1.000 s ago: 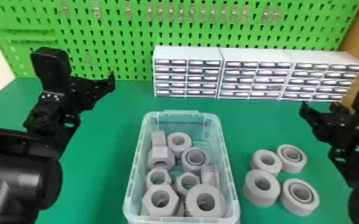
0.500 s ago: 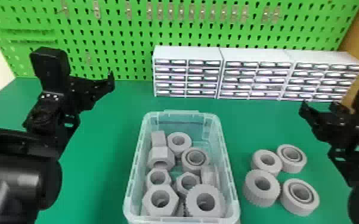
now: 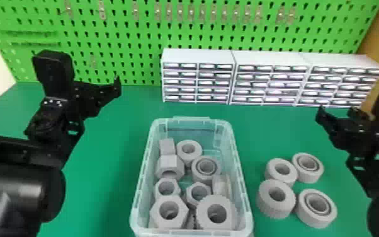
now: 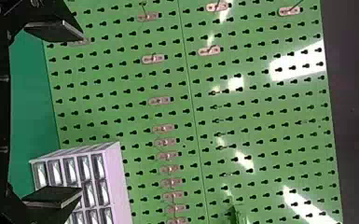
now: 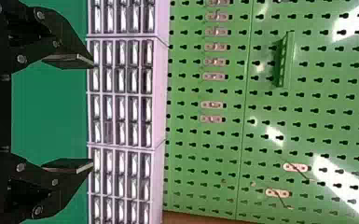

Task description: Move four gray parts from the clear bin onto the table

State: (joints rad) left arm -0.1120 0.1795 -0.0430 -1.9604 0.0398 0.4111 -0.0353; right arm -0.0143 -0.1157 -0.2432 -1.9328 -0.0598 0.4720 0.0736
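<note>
In the head view, the clear bin holds several gray parts, among them a hex nut and a ring. To its right on the table, several gray round parts stand grouped close together. My left gripper is held above the table, left of the bin; in the left wrist view the left gripper is open and holds nothing. My right gripper is beyond the grouped parts, to their right; the right gripper in the right wrist view is open with nothing between its fingers.
White drawer cabinets stand in a row behind the bin, against a green pegboard with small hooks. Green table surface lies between the left arm and the bin.
</note>
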